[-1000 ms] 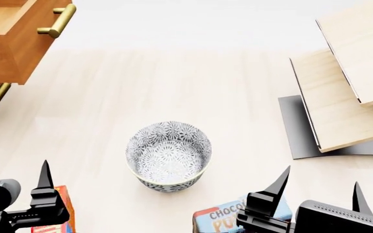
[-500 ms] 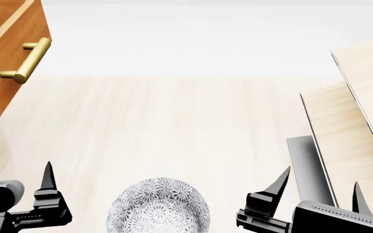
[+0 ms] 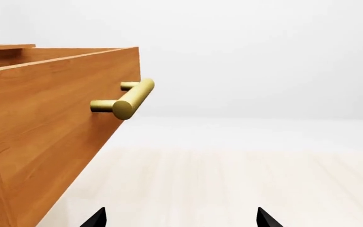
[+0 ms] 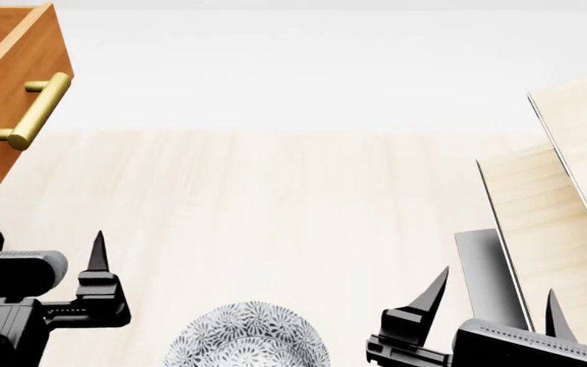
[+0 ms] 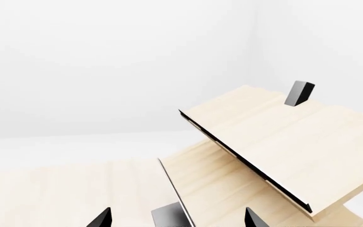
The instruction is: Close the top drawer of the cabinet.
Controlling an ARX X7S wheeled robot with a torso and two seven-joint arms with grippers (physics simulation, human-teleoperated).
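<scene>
The top drawer [image 4: 3, 92] is an orange-brown wooden box, pulled out, at the head view's upper left, with a brass bar handle [image 4: 30, 112] on its front. It stands at the left of the left wrist view [image 3: 49, 132], its handle [image 3: 128, 98] ahead of the fingertips. The rest of the cabinet is out of view. My left gripper [image 4: 40, 252] is open and empty, low at the left, short of the drawer front. My right gripper [image 4: 492, 294] is open and empty at the lower right, its fingertips wide apart in the right wrist view [image 5: 178, 220].
A patterned grey-white bowl [image 4: 248, 336] sits on the pale table between my arms. A pale plywood rack [image 4: 569, 191] on a dark grey base [image 4: 489, 275] stands at the right; it also shows in the right wrist view [image 5: 282, 146].
The view has tilted up and shifted: the drawer now sits closer at the left, the bowl has dropped to the bottom edge, the boxes have left the view. My left gripper has risen.
</scene>
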